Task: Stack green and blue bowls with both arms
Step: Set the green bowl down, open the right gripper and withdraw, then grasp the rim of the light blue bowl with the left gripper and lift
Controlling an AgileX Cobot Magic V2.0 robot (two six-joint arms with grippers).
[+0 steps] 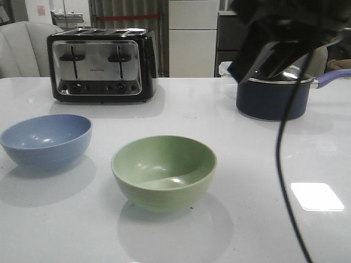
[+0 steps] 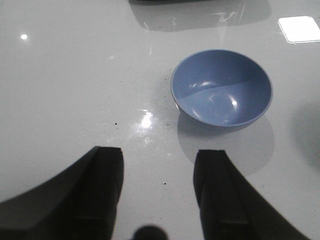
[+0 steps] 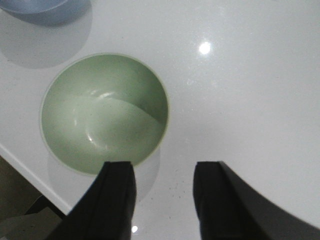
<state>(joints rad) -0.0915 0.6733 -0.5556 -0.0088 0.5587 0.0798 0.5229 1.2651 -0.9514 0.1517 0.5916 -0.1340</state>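
Two empty bowls stand upright and apart on the white table: the dusty blue bowl (image 1: pixel 46 139) at the left and the pale green bowl (image 1: pixel 163 171) in the middle near the front. My left gripper (image 2: pixel 160 161) hovers open above bare table, short of the blue bowl (image 2: pixel 221 87), with nothing between its fingers. My right gripper (image 3: pixel 165 172) is also open and empty, high above the table and clear of the green bowl (image 3: pixel 104 112). The right arm (image 1: pixel 285 33) shows as a dark mass at the top right of the front view. The left arm is outside the front view.
A black and chrome toaster (image 1: pixel 101 64) stands at the back left. At the back right sits a dark lidded saucepan (image 1: pixel 271 97) with a purple handle (image 1: pixel 332 78). A thin dark cable (image 1: pixel 282 153) hangs from the right arm. The table edge (image 3: pixel 25 175) runs close beside the green bowl.
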